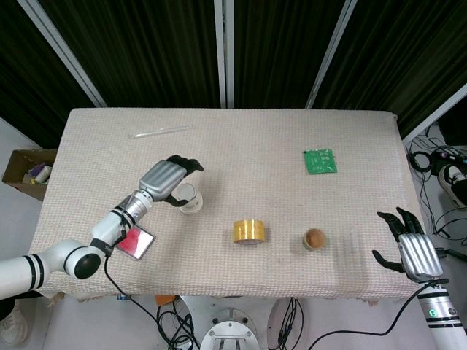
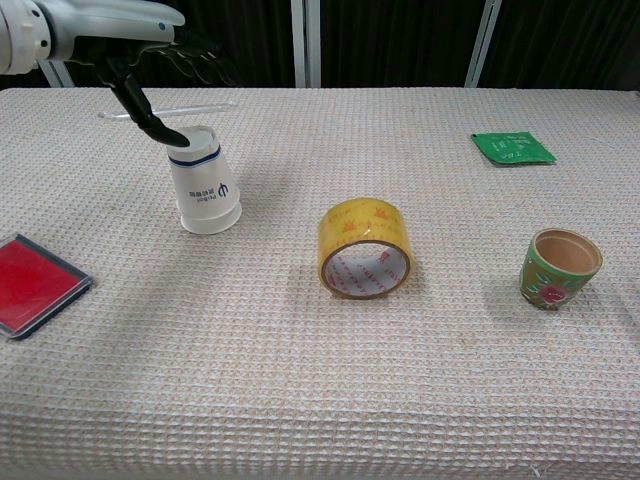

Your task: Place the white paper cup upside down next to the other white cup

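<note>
A white paper cup [image 2: 207, 190] with a blue logo stands upside down on the left part of the table, also seen as the cup [image 1: 192, 201] in the head view. My left hand [image 2: 170, 52] hovers just above and behind it with fingers spread. One dark finger [image 2: 150, 118] reaches down to the cup's upturned base, and nothing is gripped. In the head view the left hand [image 1: 168, 177] partly covers the cup. My right hand [image 1: 411, 244] hovers open at the table's front right corner, holding nothing. I see no second white cup.
A yellow tape roll [image 2: 365, 248] lies mid-table and a small green flowerpot-style cup [image 2: 560, 267] to its right. A green packet [image 2: 512, 148] sits at the back right, a red framed pad [image 2: 35, 283] at the front left, and a clear rod [image 2: 170, 109] behind the cup.
</note>
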You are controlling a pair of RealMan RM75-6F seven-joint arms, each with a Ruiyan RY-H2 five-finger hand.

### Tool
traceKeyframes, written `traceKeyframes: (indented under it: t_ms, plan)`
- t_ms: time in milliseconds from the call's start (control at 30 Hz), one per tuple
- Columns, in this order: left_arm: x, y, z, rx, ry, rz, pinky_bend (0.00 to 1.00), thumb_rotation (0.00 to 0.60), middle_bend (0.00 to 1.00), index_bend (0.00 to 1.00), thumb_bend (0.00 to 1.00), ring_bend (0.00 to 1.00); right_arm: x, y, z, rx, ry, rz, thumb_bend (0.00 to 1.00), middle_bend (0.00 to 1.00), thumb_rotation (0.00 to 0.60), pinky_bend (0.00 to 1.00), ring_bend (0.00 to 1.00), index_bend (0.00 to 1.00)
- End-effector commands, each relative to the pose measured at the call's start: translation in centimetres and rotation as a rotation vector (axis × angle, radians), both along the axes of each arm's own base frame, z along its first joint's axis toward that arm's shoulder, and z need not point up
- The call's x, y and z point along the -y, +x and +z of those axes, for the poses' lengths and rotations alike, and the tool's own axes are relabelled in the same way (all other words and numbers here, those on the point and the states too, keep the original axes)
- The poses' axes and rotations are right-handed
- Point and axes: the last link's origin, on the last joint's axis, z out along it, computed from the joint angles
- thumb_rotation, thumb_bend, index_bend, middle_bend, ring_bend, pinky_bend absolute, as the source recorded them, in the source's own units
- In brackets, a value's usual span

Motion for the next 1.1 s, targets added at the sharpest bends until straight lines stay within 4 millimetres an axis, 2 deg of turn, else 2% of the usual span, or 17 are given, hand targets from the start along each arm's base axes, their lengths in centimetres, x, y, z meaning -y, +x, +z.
traceKeyframes:
  t_ms: [33,233,533,1100]
  plan:
    - [0.14,0.02,-0.19,-0.02,-0.011,0.005,0.14,0.6,0.13,0.2,0.21,0.15,0.09,-0.09,-0.22,0.004,0.006,-0.002,0.19,0.2,0.6,0.11,0.0,0.16]
    - [0.41,-0.07,-0.31,-0.043,-0.028,0.024,0.14,0.6,0.13,0.24,0.22,0.15,0.01,-0.3,-0.44,0.005,0.014,-0.005,0.19,0.2,0.6,0.11,0.0,0.16]
    - [0.16,-0.47,-0.28,-0.059,-0.027,0.057,0.14,0.6,0.13,0.28,0.3,0.15,-0.26,-0.55,-0.24,0.008,0.006,-0.009,0.19,0.2,0.6,0.11,0.0,0.16]
    - [0.05,-0.88,-0.72,-0.071,-0.04,0.082,0.14,0.6,0.13,0.29,0.31,0.15,-0.34,-0.61,-0.09,0.006,0.0,-0.014,0.19,0.2,0.6,0.11,0.0,0.16]
